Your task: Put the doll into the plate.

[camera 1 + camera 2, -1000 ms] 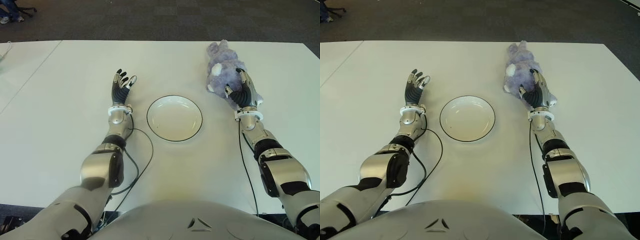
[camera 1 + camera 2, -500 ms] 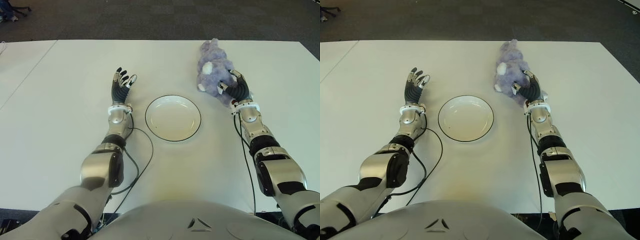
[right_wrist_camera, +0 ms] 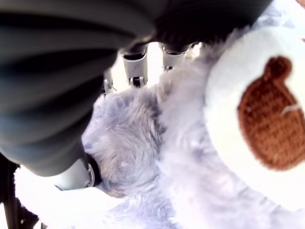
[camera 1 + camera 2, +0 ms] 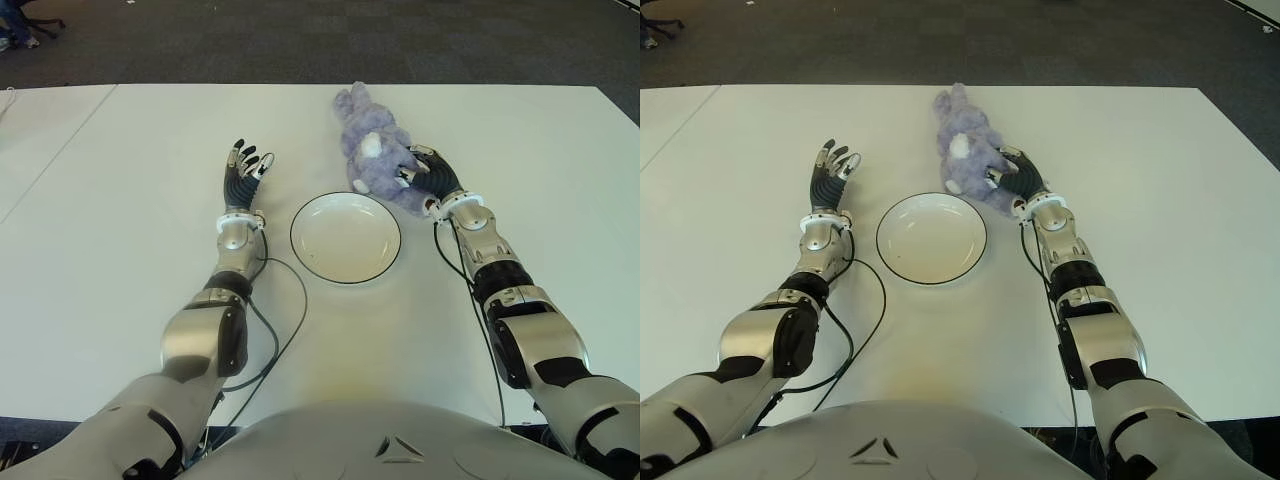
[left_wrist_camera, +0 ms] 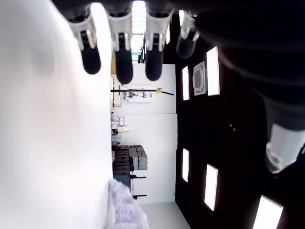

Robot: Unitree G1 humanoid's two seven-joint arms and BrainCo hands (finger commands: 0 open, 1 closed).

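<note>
A fluffy purple doll (image 4: 372,147) with a white patch lies just past the far right rim of the white plate (image 4: 346,236). My right hand (image 4: 426,176) is shut on the doll's near end, its fingers buried in the fur (image 3: 128,143). A white foot sole with a brown pad shows at the right of the right wrist view. The plate, round with a dark rim, has nothing in it. My left hand (image 4: 243,170) shows to the left of the plate, fingers spread and holding nothing.
A black cable (image 4: 283,310) loops over the white table (image 4: 110,200) near my left forearm. Dark carpet (image 4: 300,40) lies beyond the table's far edge. A seam crosses the table at the far left.
My right hand has carried the doll leftward from the table's right side to the plate's far right rim. The left hand has stayed where it was.
</note>
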